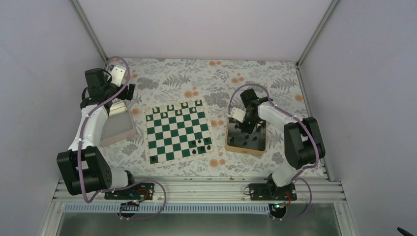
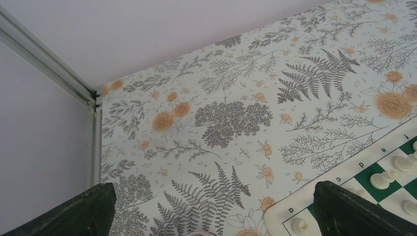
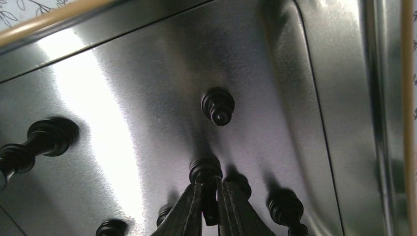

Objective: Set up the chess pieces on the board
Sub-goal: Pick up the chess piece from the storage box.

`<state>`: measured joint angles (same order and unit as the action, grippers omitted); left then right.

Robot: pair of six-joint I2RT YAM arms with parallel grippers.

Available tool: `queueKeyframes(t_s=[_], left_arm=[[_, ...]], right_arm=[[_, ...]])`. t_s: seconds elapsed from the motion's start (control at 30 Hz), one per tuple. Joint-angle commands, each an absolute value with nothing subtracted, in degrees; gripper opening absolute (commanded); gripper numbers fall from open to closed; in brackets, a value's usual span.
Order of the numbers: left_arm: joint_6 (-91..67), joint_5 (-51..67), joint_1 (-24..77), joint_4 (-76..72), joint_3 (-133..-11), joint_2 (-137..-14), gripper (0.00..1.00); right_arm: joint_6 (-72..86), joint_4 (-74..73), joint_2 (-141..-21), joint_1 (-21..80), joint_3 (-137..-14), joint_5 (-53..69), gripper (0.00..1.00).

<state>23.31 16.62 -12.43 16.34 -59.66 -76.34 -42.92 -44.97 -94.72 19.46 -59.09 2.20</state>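
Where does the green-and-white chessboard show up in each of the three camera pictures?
Top external: the board mid-picture, left of the gold tray.
Left wrist: its cream corner at bottom right, white pieces on it.
Right wrist: not in it; only the tray's shiny floor and black pieces.
Shared landmark: the floral tablecloth, a sliver at top left in the right wrist view.

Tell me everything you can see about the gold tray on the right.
The gold tray is square with rounded corners, a raised gold rim and a shiny, mirror-like metal floor. It lies flat on the floral table cover, right of the chessboard and apart from it. Several black chess pieces rest on its floor. The right gripper reaches into it, closed on one black piece.
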Motion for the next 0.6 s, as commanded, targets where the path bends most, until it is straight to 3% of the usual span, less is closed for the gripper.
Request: queueKeyframes(t_s=[0.0, 0.1, 0.3, 0.57], left_arm=[[23.1, 17.6, -12.7, 15.9, -59.2, -75.1, 1.0], [23.1, 17.7, -12.7, 15.9, -59.2, -75.1, 1.0], [23.1, 17.7, -12.7, 15.8, -59.0, -75.0, 1.0], [23.0, 17.4, -12.7, 15.6, -59.3, -74.9, 1.0]], right_arm=[[-43.4, -44.5, -94.9, 19.6, -59.5, 1.4, 0.08], [-43.3, -44.9, -94.9, 19.6, -59.8, 1.3, 0.1], [-43.4, -45.2, -94.9, 19.6, -61.1, 1.6, 0.04], [-42.5, -53.8, -93.5, 23.8, -70.8, 0.4, 0.04]])
